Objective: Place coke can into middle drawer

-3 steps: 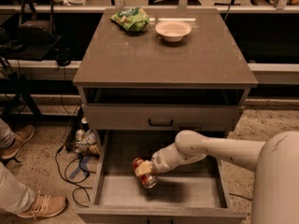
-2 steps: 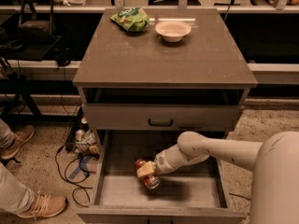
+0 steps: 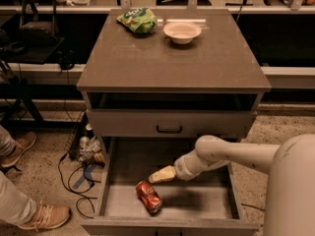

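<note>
The coke can (image 3: 149, 196), red with a silver end, lies on its side on the pale floor of the open middle drawer (image 3: 202, 203), near the front left. My gripper (image 3: 160, 175) hovers inside the drawer just above and behind the can, apart from it, open and empty. My white arm reaches in from the right.
The drawer above shows a flat front with a black handle (image 3: 169, 129). A green chip bag (image 3: 138, 20) and a white bowl (image 3: 182, 31) sit at the back of the cabinet top (image 3: 172, 63). A person's shoe (image 3: 47, 216) and cables (image 3: 81, 173) lie on the floor to the left.
My gripper has let go of the coke can and drawn back. The can now lies free on the drawer floor.
</note>
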`<action>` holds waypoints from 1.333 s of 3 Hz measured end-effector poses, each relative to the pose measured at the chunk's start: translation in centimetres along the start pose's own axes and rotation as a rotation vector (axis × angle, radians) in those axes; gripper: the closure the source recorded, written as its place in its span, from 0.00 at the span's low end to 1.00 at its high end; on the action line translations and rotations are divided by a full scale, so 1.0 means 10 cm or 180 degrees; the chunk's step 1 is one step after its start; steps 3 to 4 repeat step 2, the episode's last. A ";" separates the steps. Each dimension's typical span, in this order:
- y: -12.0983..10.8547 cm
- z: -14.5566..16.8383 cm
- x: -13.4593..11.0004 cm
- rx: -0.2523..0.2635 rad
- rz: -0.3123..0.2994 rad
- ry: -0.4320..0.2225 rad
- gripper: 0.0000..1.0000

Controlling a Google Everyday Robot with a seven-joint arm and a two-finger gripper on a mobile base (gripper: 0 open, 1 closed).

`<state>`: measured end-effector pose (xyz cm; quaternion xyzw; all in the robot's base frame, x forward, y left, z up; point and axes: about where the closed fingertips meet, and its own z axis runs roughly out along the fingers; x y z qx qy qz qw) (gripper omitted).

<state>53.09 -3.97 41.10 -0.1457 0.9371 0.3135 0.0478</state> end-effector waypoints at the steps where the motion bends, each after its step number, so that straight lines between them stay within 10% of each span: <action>1: -0.27 -0.46 0.03 0.0279 0.0018 -0.0112 0.00; 2: -0.54 -1.02 0.20 0.0526 0.0136 -0.0180 0.00; 4: -0.54 -1.02 0.20 0.0526 0.0136 -0.0180 0.00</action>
